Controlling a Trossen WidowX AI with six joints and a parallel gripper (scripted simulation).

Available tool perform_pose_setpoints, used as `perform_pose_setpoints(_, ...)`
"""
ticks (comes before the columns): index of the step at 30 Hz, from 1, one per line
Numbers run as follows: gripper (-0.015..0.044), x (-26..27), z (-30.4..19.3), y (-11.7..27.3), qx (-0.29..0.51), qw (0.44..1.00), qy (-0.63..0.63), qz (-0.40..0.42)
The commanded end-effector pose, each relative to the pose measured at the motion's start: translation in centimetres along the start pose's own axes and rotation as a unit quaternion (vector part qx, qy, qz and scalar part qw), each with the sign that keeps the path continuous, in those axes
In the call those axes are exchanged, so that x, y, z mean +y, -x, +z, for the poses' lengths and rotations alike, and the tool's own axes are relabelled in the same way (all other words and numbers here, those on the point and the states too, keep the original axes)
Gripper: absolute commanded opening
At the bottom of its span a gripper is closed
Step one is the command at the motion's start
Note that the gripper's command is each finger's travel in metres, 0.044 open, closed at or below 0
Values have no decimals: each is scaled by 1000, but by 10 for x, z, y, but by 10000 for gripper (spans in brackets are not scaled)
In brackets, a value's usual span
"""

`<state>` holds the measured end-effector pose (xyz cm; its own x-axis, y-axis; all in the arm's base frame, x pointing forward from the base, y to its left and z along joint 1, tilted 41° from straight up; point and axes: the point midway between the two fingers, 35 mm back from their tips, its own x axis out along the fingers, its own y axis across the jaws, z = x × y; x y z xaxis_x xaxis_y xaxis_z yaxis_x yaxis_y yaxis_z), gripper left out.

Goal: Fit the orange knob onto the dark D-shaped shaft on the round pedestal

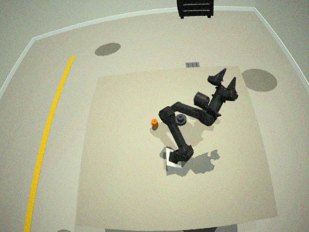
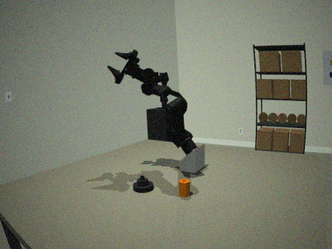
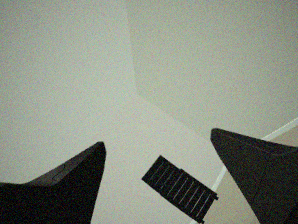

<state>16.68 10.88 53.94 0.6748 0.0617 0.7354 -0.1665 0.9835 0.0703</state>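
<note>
The orange knob (image 1: 154, 124) (image 2: 184, 188) stands upright on the floor as a short cylinder, with its hole facing up. The dark round pedestal (image 1: 181, 122) (image 2: 143, 187) stands a short way from it, with the shaft (image 2: 142, 177) sticking up from its middle. The shaft's flat side cannot be made out. My gripper (image 1: 230, 73) (image 2: 111, 60) (image 3: 158, 141) is open and empty, held high in the air and far from both the knob and the pedestal. The wrist view shows neither of them, just the two fingers and a dark slatted object against the walls and floor.
The arm's base (image 1: 169, 160) (image 2: 193, 163) stands near the knob and pedestal, and the arm's elbow (image 1: 166, 114) hangs over the space near them in the top view. A shelf rack (image 2: 280, 73) with boxes stands by the far wall. A yellow stripe (image 1: 46, 132) runs along the floor.
</note>
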Motion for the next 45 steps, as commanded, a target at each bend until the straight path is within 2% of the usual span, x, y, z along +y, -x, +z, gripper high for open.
perform_pose_setpoints(1, 426, 0, 0, 0, 0, 1000, 0, 0)
perform_pose_setpoints(3, 440, -1, 9, 1, -11, 1000, -9, 3)
perform_pose_setpoints(11, 440, -39, 105, 17, -133, 984, -121, 7)
perform_pose_setpoints(17, 440, -101, 150, 31, -207, 954, -213, -29)
perform_pose_setpoints(23, 440, -178, 160, 37, -249, 917, -298, -93)
perform_pose_setpoints(31, 440, -276, 118, 34, -246, 863, -390, -205)
perform_pose_setpoints(34, 440, -292, 91, 33, -227, 850, -409, -242)
perform_pose_setpoints(41, 440, -346, 2, 22, -154, 801, -459, -352)
perform_pose_setpoints(45, 440, -354, -57, 13, -81, 781, -475, -398)
